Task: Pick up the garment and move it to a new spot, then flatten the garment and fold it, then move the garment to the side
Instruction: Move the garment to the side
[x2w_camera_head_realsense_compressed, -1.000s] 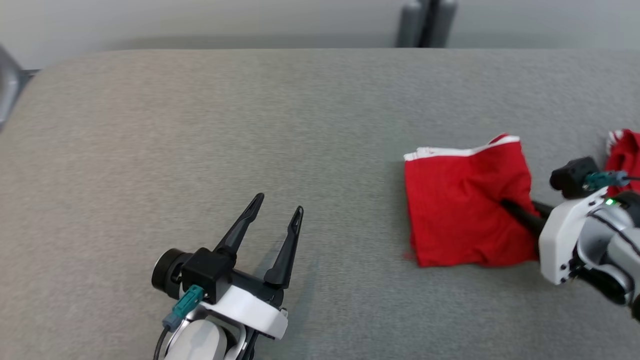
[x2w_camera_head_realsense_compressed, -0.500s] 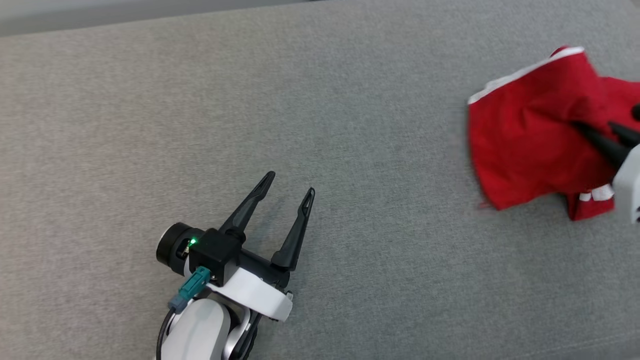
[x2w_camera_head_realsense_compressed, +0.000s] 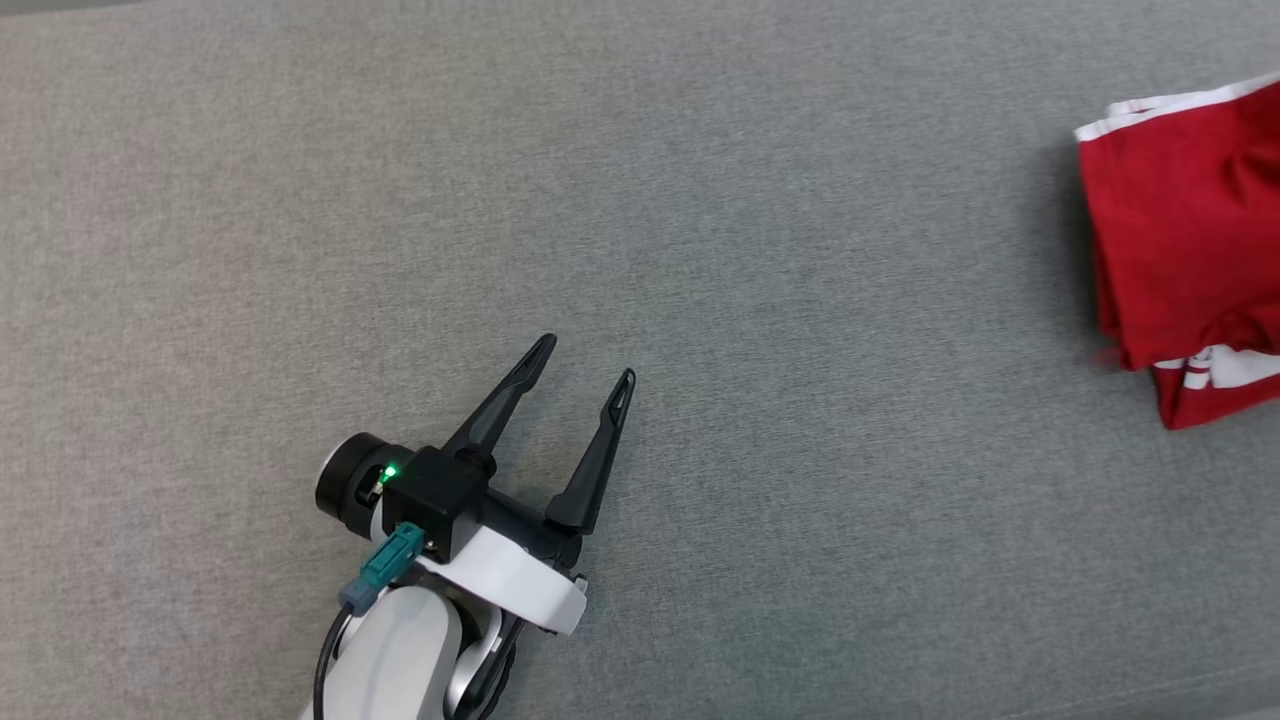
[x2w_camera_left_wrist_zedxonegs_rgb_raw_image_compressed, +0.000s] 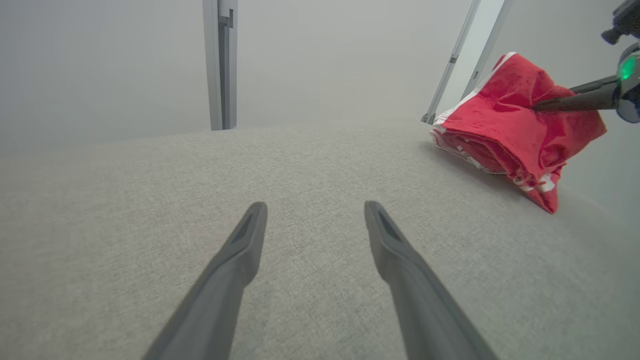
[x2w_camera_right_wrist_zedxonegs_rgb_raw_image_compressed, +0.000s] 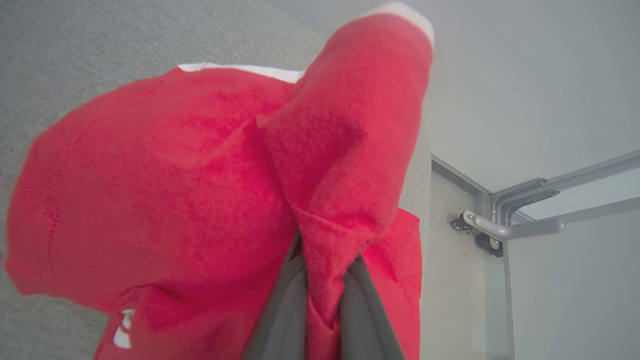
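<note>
At right, cropped garment (x2w_camera_head_realsense_compressed: 1180, 220), right gripper (x2w_camera_left_wrist_zedxonegs_rgb_raw_image_compressed: 540, 105) apparently pinching

The left gripper (x2w_camera_head_realsense_compressed: 586, 358) has two long, black, tapering fingers (x2w_camera_head_realsense_compressed: 597, 455) with slotted tips. Behind them sit a black camera block (x2w_camera_head_realsense_compressed: 432, 500) with a green light (x2w_camera_head_realsense_compressed: 388, 472), a teal connector (x2w_camera_head_realsense_compressed: 383, 578) on a dark cable (x2w_camera_head_realsense_compressed: 320, 675), and a glossy white wrist shell (x2w_camera_head_realsense_compressed: 512, 590). The right gripper (x2w_camera_left_wrist_zedxonegs_rgb_raw_image_compressed: 550, 104) is equally dark, with a green lamp (x2w_camera_left_wrist_zedxonegs_rgb_raw_image_compressed: 626, 67).

Support: grey woven-fabric top (x2w_camera_head_realsense_compressed: 700, 250), flat, uniform. On it, nr right edge: red garment (x2w_camera_head_realsense_compressed: 1180, 230) w/ white trim, bunched; lower folds touch fabric, upper part raised.
</note>
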